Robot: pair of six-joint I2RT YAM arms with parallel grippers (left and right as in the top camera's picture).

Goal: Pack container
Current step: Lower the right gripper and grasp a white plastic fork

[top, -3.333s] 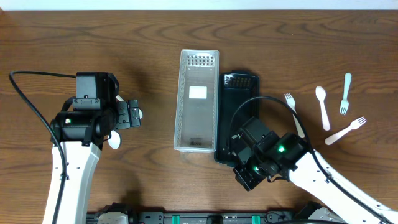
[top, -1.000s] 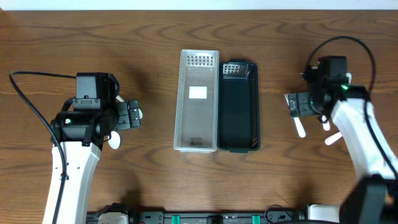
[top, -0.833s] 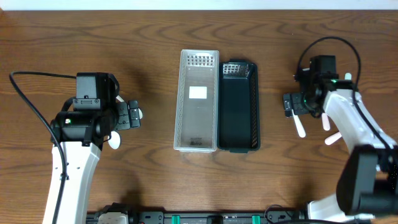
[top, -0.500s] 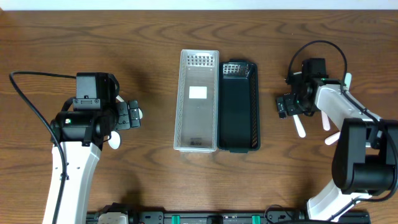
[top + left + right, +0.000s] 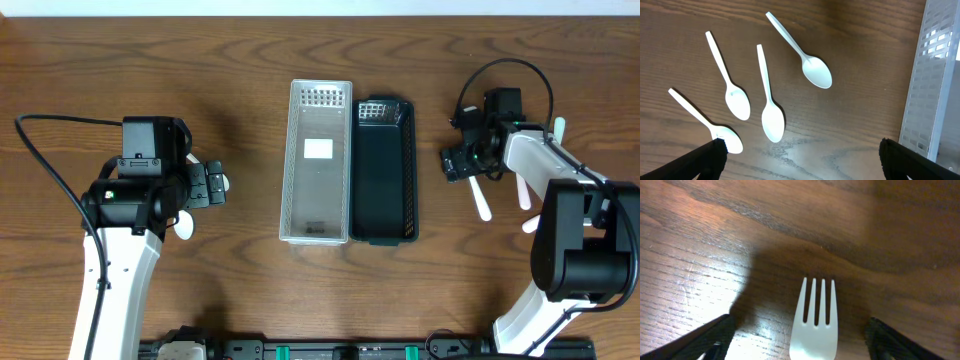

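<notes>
The step in hand looks like picking up the first fork for packing. The right claw (image 5: 458,165) is down at the desk around a white plastic fork (image 5: 815,320) that lies flat on the desk (image 5: 250,60), just to the right of the black basket (image 5: 383,190). In the right wrist view its fingers (image 5: 705,337) are spread wide, one on each side of the fork's head, and grip nothing. The clear basket (image 5: 320,200) sits against the black one's left side, and no cutlery shows in either.

The left claw (image 5: 213,185) hangs with its fingers apart above four white spoons (image 5: 772,120) spread on the desk, left of the clear basket, and touches none of them.

Next, the right claw likely needs to keep closing across the fork. The fork is thin and lies flush, so a shallow pinch may slip off it.
</notes>
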